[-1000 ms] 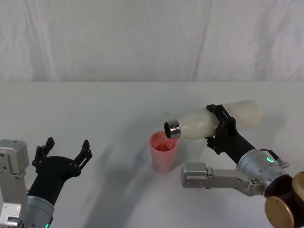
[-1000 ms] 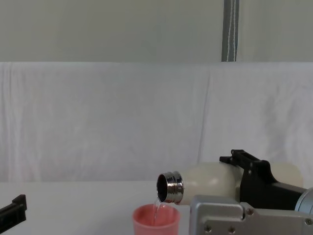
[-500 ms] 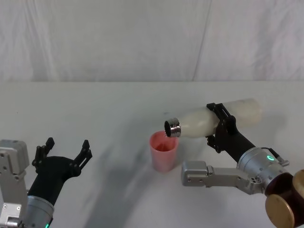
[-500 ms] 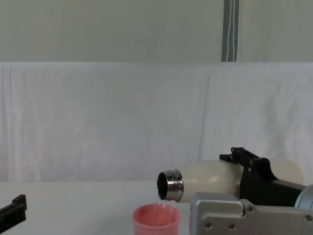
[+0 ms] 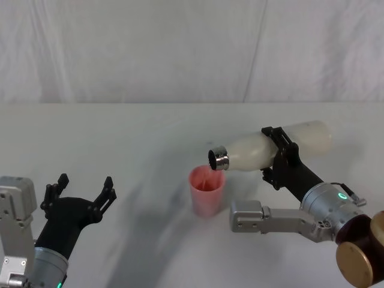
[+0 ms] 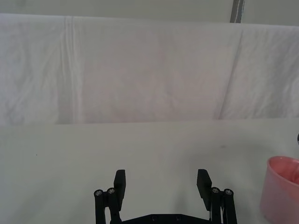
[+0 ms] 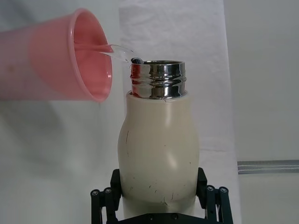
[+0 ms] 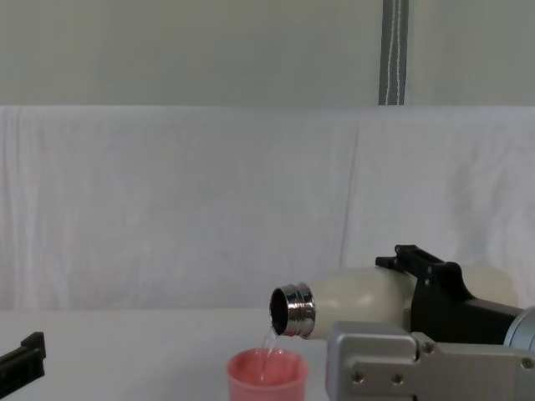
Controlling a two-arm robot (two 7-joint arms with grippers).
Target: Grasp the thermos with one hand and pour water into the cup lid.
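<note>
- One claw works: the right gripper (image 5: 277,157) is clamped around the thermos (image 5: 264,147) at mid-body, above the table (image 5: 150,138).
- Thermos lies nearly level, long axis sideways, steel neck pointing left over the cup lid (image 5: 207,191), which stands on the table.
- Pouring is under way, I judge; a thin stream falls. Next: tip back upright.
- Left gripper (image 5: 78,193) is parked at near left, fingers apart.

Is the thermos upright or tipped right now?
Tipped. The thermos lies nearly level in the right claw, neck over the cup lid, water running in.
</note>
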